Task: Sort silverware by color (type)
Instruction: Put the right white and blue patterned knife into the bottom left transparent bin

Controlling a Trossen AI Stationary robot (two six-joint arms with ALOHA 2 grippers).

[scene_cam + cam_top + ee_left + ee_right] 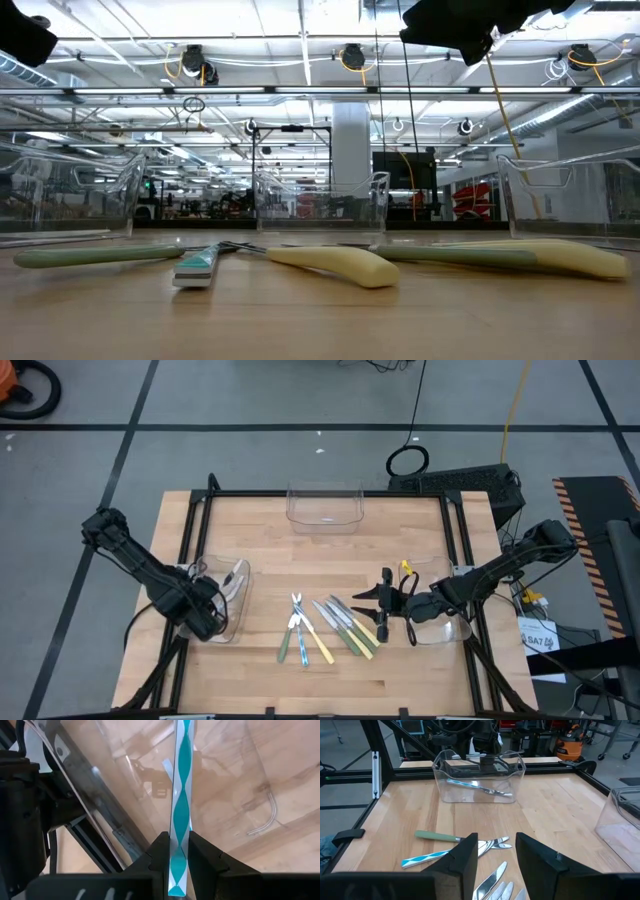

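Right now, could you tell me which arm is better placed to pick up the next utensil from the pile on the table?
The right. Its gripper hangs open beside the utensil pile, empty. The left gripper is shut on a blue-striped utensil over the left clear bin, so it must release that first.

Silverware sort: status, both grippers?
Left gripper shut on blue utensil over left bin. Right gripper open, empty, above pile. Nothing blocking.
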